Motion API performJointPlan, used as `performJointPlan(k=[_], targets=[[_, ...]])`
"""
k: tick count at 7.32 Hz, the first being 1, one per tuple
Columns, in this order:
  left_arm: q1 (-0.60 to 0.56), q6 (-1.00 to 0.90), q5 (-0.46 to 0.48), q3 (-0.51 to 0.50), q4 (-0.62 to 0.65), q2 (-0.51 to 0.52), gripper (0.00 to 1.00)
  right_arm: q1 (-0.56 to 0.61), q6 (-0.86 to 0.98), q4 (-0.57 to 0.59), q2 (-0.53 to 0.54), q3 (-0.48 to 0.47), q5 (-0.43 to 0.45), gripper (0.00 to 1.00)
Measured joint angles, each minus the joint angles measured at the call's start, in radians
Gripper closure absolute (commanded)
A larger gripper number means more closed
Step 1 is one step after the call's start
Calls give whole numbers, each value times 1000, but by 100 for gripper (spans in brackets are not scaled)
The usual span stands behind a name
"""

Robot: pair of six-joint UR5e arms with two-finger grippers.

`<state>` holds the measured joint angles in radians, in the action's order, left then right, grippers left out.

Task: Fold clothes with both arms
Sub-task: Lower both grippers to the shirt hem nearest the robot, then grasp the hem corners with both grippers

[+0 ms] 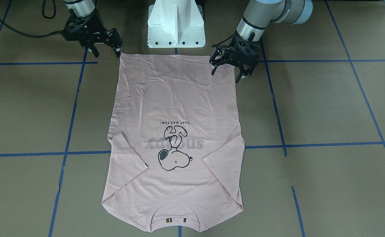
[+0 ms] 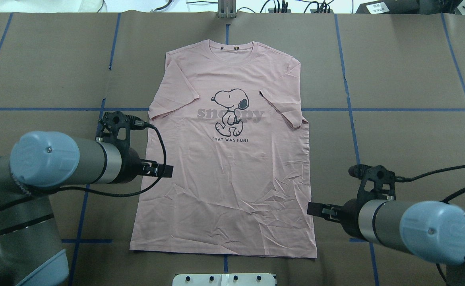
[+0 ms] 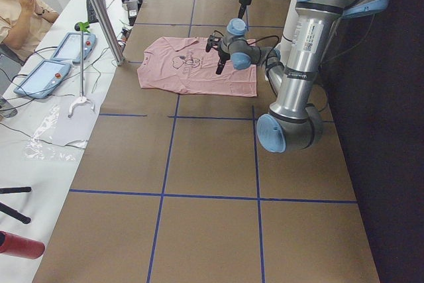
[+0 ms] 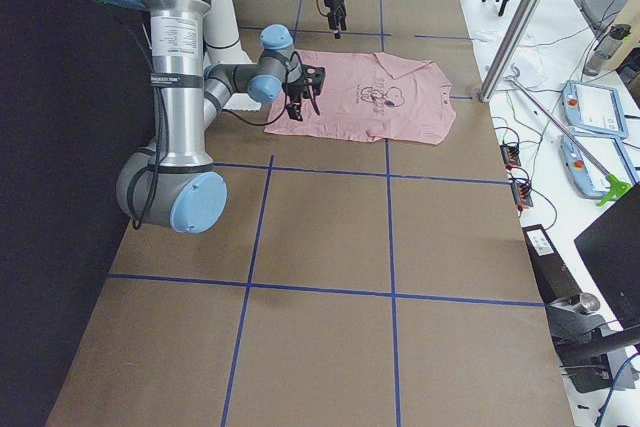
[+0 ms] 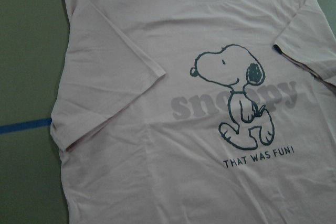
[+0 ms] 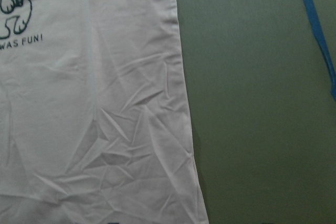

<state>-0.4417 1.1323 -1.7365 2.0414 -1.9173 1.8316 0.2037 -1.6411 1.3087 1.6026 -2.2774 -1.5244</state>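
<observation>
The pale pink T-shirt (image 1: 176,98) lies flat and face up on the brown table, with the Snoopy drawing (image 2: 230,109) showing, the collar (image 2: 235,47) far from me and both sleeves folded in over the front. My left gripper (image 1: 226,74) is open and empty, hovering over the shirt's left edge about halfway down; in the overhead view (image 2: 163,171) it is at mid-height of the shirt. My right gripper (image 1: 107,52) is open and empty just outside the right hem corner, also visible overhead (image 2: 316,208). The left wrist view shows the print (image 5: 236,98); the right wrist view shows the shirt's right edge (image 6: 178,103).
The white pedestal base (image 1: 176,26) stands just behind the hem. Blue tape lines (image 1: 311,144) cross the brown table. A metal post (image 3: 99,11) and a side table with tablets (image 3: 40,74) stand beyond the collar side, with a seated person (image 3: 20,4) there.
</observation>
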Motion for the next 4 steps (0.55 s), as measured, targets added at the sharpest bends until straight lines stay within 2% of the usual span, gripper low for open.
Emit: performJointPlan(k=[1,4], targets=[[56,65,30,19,-1,-55,27,-60,-32,2,16,-4,54,12],[215,239,130,22,-5,-152,29,-97,-49,3,26,-4,85,12]])
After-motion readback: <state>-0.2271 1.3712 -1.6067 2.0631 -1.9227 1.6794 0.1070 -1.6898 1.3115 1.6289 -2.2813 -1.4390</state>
